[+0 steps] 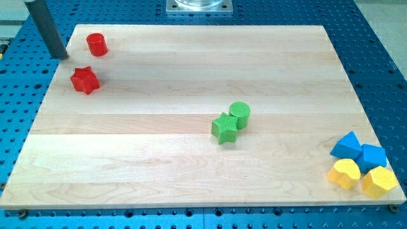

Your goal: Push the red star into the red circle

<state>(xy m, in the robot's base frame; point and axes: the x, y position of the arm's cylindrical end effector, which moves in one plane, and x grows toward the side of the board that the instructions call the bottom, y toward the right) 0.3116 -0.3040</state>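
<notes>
The red star lies near the board's top left corner. The red circle, a short cylinder, stands just above it and slightly to the right, with a small gap between them. My tip is at the board's left edge, left of both red blocks, roughly level between them and touching neither.
A green star and a green cylinder touch near the middle. Two blue blocks and two yellow blocks cluster at the bottom right corner. The wooden board lies on a blue perforated table.
</notes>
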